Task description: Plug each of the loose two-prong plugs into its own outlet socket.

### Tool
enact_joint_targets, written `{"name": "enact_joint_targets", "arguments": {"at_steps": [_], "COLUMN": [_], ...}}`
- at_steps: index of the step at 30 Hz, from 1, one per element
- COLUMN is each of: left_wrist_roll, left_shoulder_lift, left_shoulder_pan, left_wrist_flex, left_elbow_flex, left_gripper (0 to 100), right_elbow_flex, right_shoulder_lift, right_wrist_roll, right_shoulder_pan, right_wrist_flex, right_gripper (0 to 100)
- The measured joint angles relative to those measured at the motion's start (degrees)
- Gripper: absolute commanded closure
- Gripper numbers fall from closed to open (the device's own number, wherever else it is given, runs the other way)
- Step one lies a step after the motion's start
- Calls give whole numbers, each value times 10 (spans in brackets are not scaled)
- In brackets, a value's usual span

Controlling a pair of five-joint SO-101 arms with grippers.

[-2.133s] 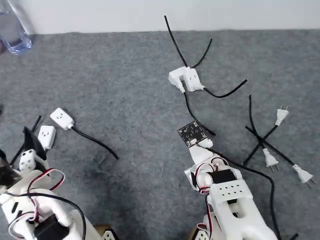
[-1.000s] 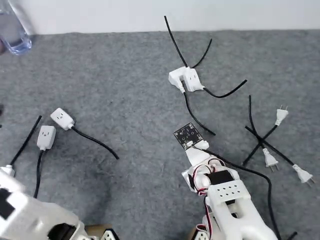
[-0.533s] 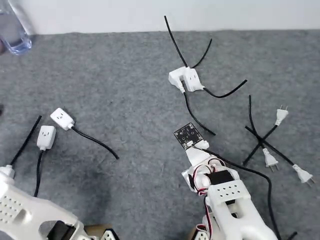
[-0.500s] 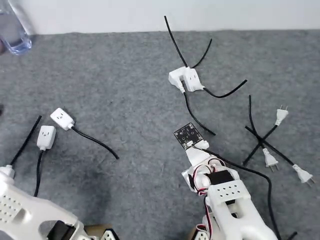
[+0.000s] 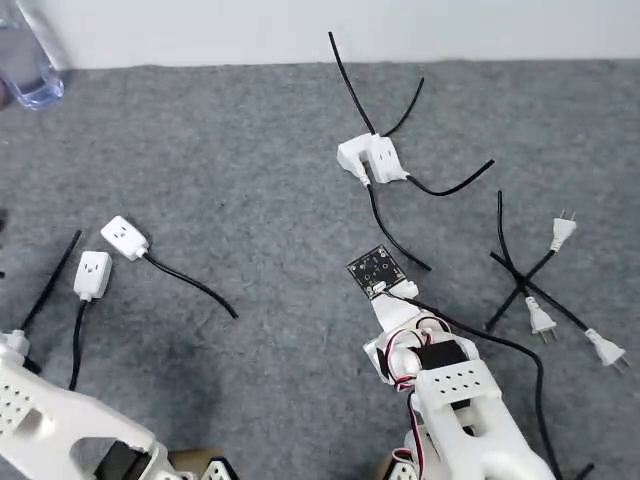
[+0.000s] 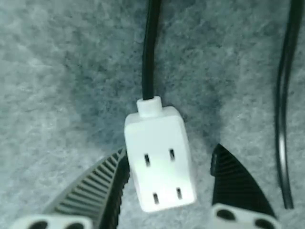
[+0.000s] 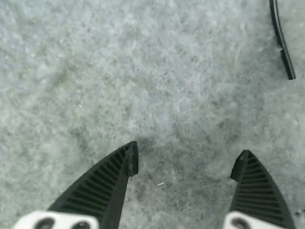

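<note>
A white outlet socket (image 6: 159, 162) lies face up on the grey carpet, its black cord (image 6: 150, 52) running away from it. My left gripper (image 6: 170, 160) is open, one finger on either side of this socket. In the high view two more white sockets (image 5: 124, 237) (image 5: 92, 274) lie at the left. Three loose two-prong plugs (image 5: 563, 230) (image 5: 541, 320) (image 5: 607, 350) with crossed black cords rest at the right. My right gripper (image 7: 189, 152) hangs open over bare carpet with nothing between its fingers.
Two white plug-and-socket pairs (image 5: 370, 158) with black cords lie at the back centre. A clear bottle (image 5: 25, 60) stands in the far left corner. The left arm (image 5: 50, 430) fills the front left corner, the right arm (image 5: 450, 390) the front centre. A cord end (image 7: 281, 43) lies beyond the right gripper.
The left arm has shifted in the front left corner over the socket there. The right arm shifted slightly left, then stayed still.
</note>
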State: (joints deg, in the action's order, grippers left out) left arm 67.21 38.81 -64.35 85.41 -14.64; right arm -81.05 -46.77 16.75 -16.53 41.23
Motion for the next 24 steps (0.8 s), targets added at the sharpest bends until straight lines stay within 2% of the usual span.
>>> {"name": "enact_joint_targets", "arguments": {"at_steps": [5,8,16,21,24], "left_wrist_roll": [0,-1,0,-4,-74], "left_shoulder_lift": [6,8,16,16,16], "left_shoulder_pan": [0,0,18,52,80], "left_wrist_flex": [2,12,120,134,134], "left_elbow_flex": [-6,-18,-186,-258,-283], "left_gripper": [923,976,985,985,985], "right_elbow_flex": [0,0,0,0,0], "right_shoulder_lift": [0,0,0,0,0], "right_wrist_roll": [0,0,0,0,0], "right_shoulder_pan": [0,0,0,0,0], "right_wrist_flex": [0,0,0,0,0], "right_gripper": [691,690,690,690,690]}}
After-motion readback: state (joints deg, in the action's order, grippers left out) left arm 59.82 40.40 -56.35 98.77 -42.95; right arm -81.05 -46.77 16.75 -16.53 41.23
